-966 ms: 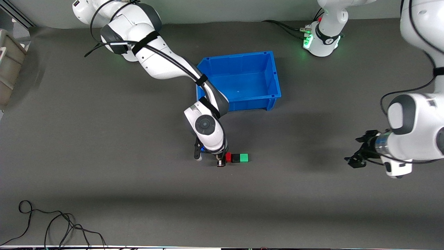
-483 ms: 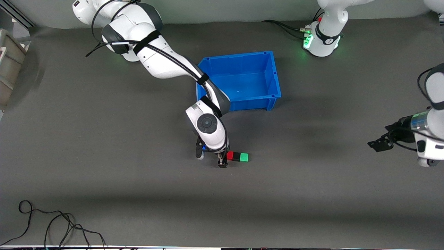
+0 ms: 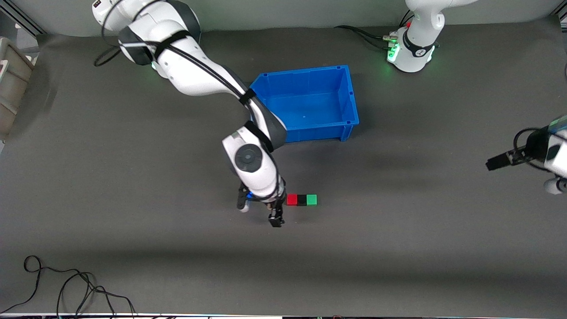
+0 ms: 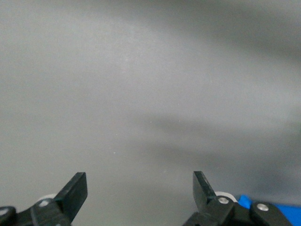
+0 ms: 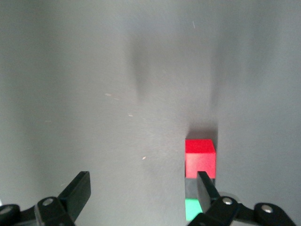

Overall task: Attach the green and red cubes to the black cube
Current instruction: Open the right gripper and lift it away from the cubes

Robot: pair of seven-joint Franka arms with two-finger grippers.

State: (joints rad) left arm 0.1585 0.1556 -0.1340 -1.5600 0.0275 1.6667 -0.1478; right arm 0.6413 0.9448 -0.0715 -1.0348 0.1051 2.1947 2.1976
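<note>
The red cube (image 3: 292, 200), black cube (image 3: 301, 200) and green cube (image 3: 312, 200) lie in a touching row on the dark table, black in the middle. My right gripper (image 3: 272, 216) is open and empty, just off the red end of the row, toward the right arm's end of the table. In the right wrist view the red cube (image 5: 200, 157), a sliver of the black cube (image 5: 192, 185) and the green cube (image 5: 193, 209) lie beside one finger of the open right gripper (image 5: 142, 188). My left gripper (image 3: 494, 164) hangs open and empty over bare table at the left arm's end; the left wrist view shows it (image 4: 139, 188) over bare mat.
An empty blue bin (image 3: 350, 95) stands farther from the front camera than the cubes, with the right arm's forearm over its corner. A beige container (image 3: 11, 75) sits at the right arm's end. Loose black cables (image 3: 66, 288) lie near the front edge.
My right gripper has drawn away from the red cube, which it was at before; the cubes stay joined in their row. The left arm has pulled back toward its end of the table.
</note>
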